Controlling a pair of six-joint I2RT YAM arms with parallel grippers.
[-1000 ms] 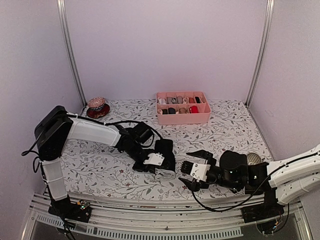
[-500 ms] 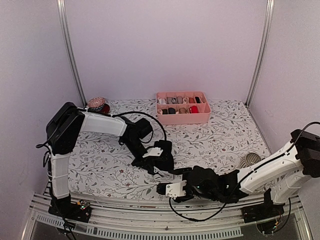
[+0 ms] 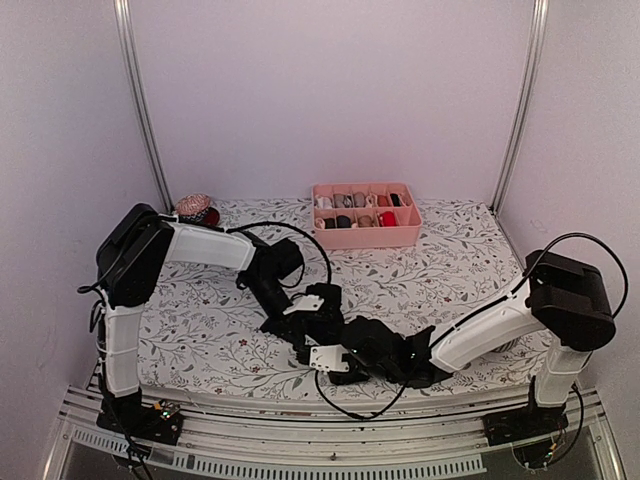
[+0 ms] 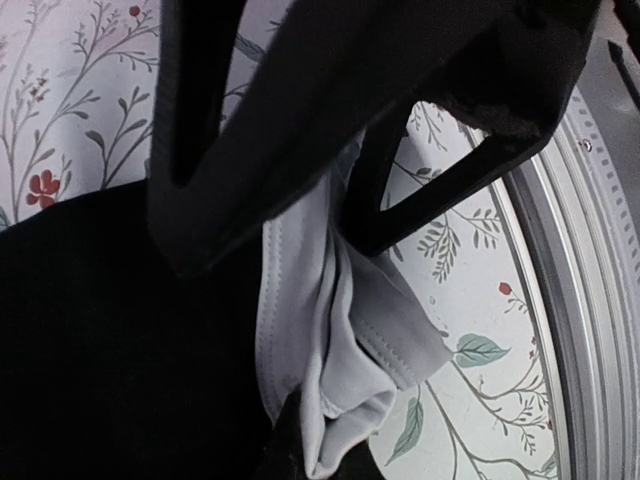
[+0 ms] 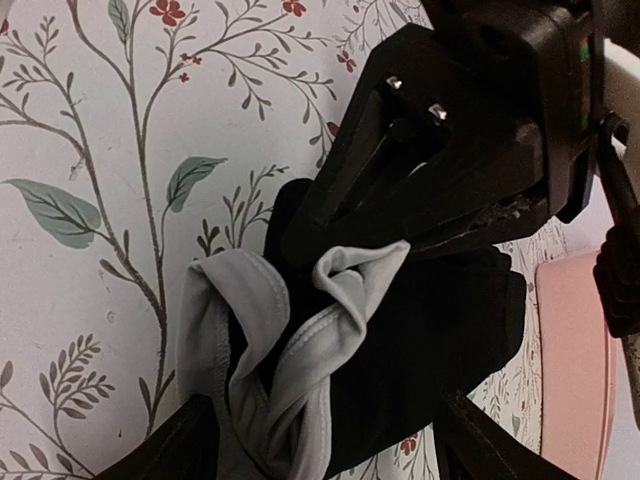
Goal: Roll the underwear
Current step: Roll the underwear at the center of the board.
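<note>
The underwear (image 5: 440,330) is a crumpled black brief with a wide pale waistband (image 5: 330,310), lying on the flowered table near its front middle (image 3: 332,300). My left gripper (image 4: 300,240) is shut on a fold of that waistband (image 4: 340,340); the right wrist view shows it (image 5: 450,150) pinching the band from above. My right gripper (image 5: 325,405) is open and low at the table, one finger (image 5: 170,445) by the pale band and the other beyond the black fabric. From above, the right gripper (image 3: 325,358) lies just in front of the left gripper (image 3: 312,318).
A pink divided tray (image 3: 365,237) with small fabric rolls stands at the back middle. A pinkish bundle on a dark dish (image 3: 193,212) sits at the back left. The right arm (image 3: 480,330) stretches across the front right, and the metal front rail (image 4: 590,300) runs close by.
My right arm has swung left along the table's front edge until its gripper straddles the underwear, and its jaws have narrowed a little. The left gripper stays shut on the waistband.
</note>
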